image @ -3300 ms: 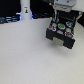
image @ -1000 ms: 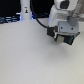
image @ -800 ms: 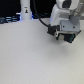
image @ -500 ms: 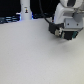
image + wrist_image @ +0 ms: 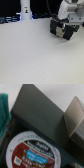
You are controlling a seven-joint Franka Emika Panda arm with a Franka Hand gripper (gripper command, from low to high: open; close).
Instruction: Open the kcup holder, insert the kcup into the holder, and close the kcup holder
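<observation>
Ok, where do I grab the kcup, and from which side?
Take the kcup across its pale round rim, coming down from above. Its foil top faces the wrist camera, so it seems to sit upright, and the rounded sides are the likeliest grip. The black kcup holder looks close around it, so turn the jaws so that neither comes down on it.

kcup [image 5: 34, 150]: round, pale rim, printed top | kcup holder [image 5: 37, 111]: dark, around the kcup

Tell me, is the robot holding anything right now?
Cannot tell. The gripper sits at the kcup holder, its fingers hidden; the wrist view shows a pod close up.
</observation>
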